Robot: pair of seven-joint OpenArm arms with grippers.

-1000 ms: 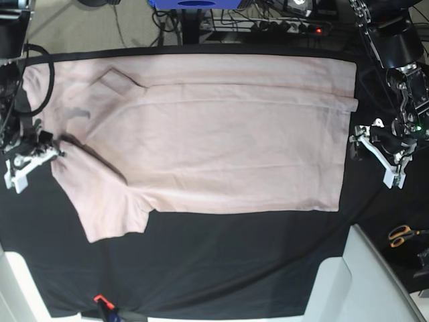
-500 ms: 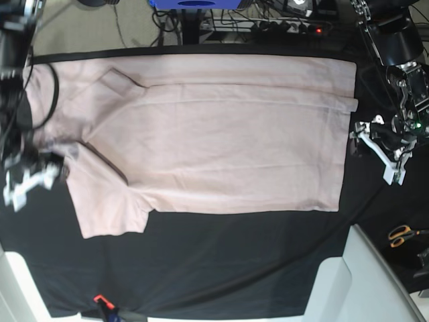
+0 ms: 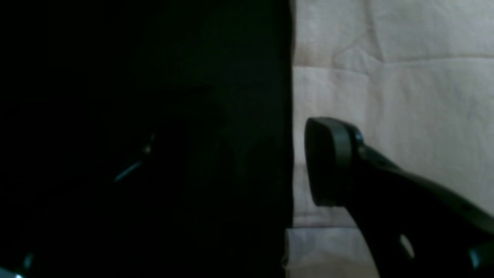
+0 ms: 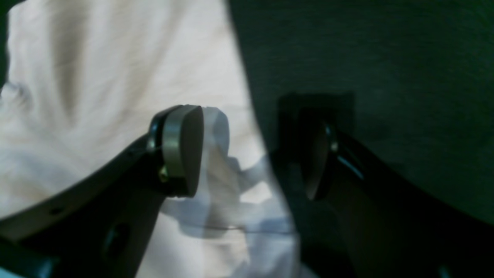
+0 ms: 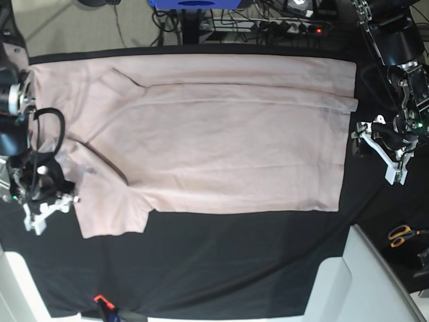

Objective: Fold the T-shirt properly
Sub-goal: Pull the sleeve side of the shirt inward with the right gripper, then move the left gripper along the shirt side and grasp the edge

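Right claw (image 4: 251,154) just came down to grasp the sleeve (image 5: 110,211); both claws open, shirt (image 5: 228,134) only partly folded.

The T-shirt (image 5: 228,131) is plain pale pink, without any print or pattern; in the right wrist view it looks almost white (image 4: 115,77), maybe because of the light. The table covering (image 5: 221,261) under it is plain black. The right gripper (image 5: 50,201) has black fingers and a black body, and the left gripper (image 5: 382,149) has also black fingers. In the wrist views the finger pads (image 4: 181,148) look dark grey. The scissors (image 5: 402,235) have orange handles. A small orange-red thing (image 5: 100,299) lies at the lower edge of the covering. The floor (image 5: 87,27) behind is beige.
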